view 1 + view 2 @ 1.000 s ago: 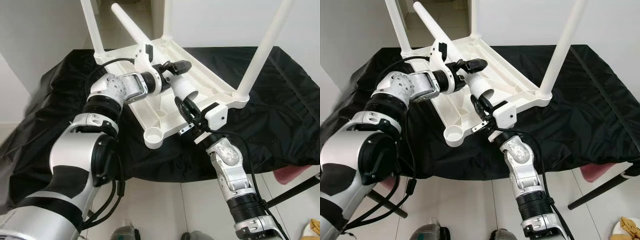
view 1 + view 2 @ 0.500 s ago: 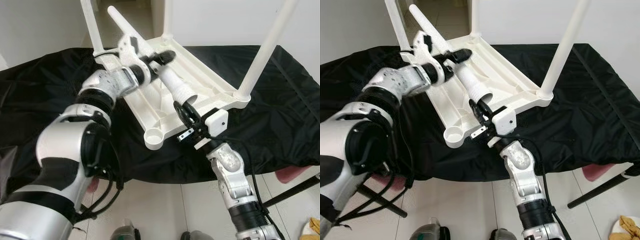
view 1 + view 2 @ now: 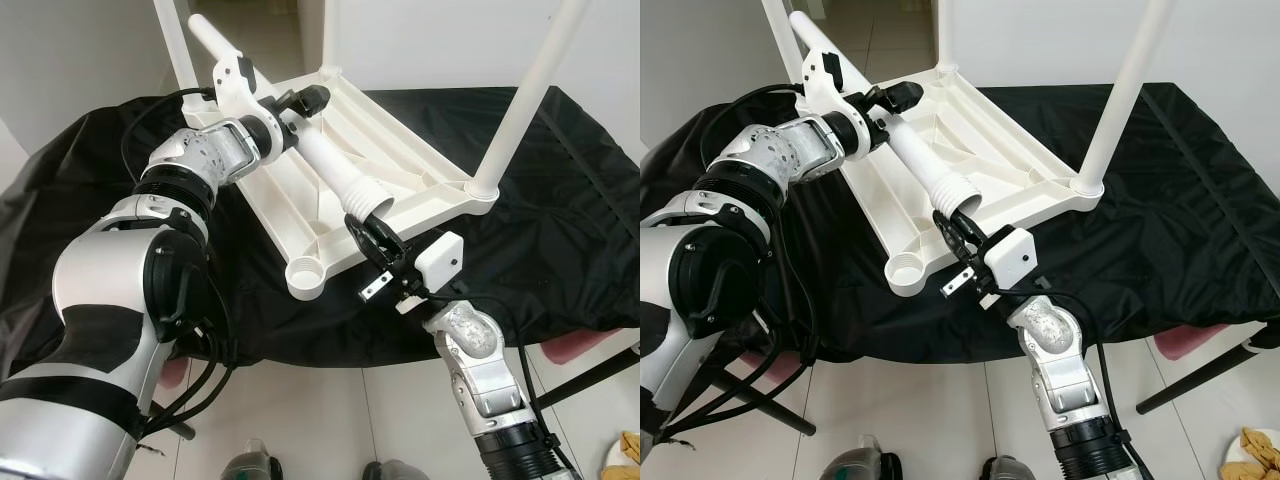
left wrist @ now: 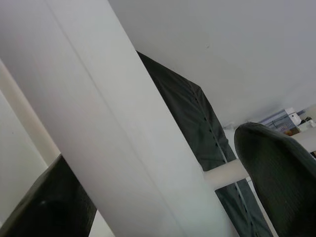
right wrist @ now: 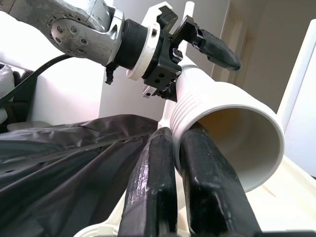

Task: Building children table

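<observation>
The left gripper (image 3: 300, 100) is open around the loose table leg (image 3: 335, 170), its black fingers (image 4: 276, 173) on either side of the white tube near its middle. The leg slants over the upturned white tabletop (image 3: 400, 160), with its ribbed, open end pointing near and right.

Just under that open end sits the right gripper (image 3: 368, 232). Its two fingers (image 5: 158, 187) have the wall of the leg between them, one inside the open end and the other outside it.

The tabletop lies underside up on a black cloth (image 3: 560, 220). Three legs already stand in its corners: one at the right (image 3: 525, 95), one at the far middle (image 3: 333, 35) and one at the far left (image 3: 172, 40). The near corner socket (image 3: 307, 275) is open, left of the right gripper.
</observation>
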Robot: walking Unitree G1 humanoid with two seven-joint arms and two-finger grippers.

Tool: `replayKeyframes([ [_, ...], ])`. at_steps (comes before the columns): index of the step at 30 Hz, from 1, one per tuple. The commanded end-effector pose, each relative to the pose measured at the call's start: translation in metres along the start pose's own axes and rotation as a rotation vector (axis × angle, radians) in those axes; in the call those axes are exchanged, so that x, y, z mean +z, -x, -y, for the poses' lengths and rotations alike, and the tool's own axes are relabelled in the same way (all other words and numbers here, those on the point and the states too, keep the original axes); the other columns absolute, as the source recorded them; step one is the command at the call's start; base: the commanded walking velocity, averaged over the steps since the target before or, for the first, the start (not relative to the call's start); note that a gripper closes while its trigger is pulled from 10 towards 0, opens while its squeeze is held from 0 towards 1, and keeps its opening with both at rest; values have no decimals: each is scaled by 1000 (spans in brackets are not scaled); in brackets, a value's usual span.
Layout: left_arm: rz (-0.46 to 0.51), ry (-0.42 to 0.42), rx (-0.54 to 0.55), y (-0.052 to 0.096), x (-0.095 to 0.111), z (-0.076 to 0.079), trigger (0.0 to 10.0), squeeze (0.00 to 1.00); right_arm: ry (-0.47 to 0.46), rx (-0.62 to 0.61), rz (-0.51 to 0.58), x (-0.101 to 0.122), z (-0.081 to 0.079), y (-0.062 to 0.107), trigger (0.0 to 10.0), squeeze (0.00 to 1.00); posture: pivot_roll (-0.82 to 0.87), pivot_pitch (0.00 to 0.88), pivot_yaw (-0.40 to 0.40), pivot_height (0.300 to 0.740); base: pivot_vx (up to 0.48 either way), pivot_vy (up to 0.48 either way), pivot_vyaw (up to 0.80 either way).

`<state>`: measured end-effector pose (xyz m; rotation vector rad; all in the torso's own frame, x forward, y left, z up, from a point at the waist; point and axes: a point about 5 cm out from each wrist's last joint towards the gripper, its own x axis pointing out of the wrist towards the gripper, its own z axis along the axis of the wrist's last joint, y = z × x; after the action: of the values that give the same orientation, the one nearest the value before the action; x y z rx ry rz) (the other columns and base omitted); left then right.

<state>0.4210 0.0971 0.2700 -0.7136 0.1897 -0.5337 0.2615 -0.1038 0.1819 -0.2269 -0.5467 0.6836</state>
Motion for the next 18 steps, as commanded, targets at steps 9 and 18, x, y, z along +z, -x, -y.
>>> replayKeyframes([
  [9,41,-44,-27,2,13,2,0,0,5,77,0,4,-11,4,10000,0,-49,50,92,740,0,0,0],
  [18,81,-22,-7,7,26,0,0,0,-37,88,-31,-2,-12,8,10000,1000,-37,49,92,740,0,0,0],
])
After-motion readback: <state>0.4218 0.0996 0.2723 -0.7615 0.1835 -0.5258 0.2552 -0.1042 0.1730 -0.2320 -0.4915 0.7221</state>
